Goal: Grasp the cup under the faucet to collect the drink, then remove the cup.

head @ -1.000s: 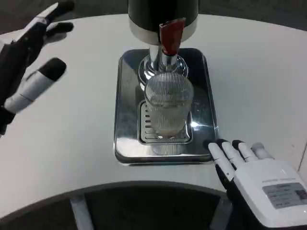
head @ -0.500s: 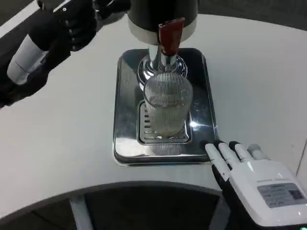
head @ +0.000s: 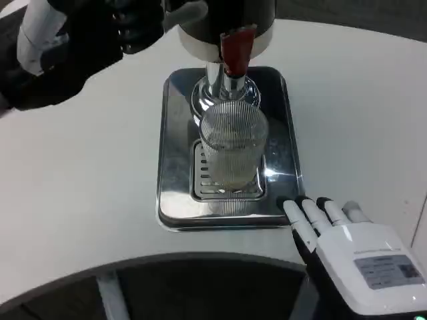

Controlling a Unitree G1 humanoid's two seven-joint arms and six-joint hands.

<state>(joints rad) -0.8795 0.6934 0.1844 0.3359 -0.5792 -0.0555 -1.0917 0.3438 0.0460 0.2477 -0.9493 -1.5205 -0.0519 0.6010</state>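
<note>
A drinks-serving test bench: a dispenser (head: 225, 27) on a steel drip tray (head: 175, 160), bare white table (head: 87, 173).

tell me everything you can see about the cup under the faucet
The cup is a clear, vertically ribbed tumbler, glass or plastic by its look. It stands upright on the slotted grate of the shiny metal drip tray, directly below the faucet with its red lever. Whether it holds any drink is hard to tell. Neither robot hand touches it.

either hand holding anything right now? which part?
Right hand holds nothing; it hovers by the tray. Left hand is up beside the dispenser; contact unclear. Cup untouched.
</note>
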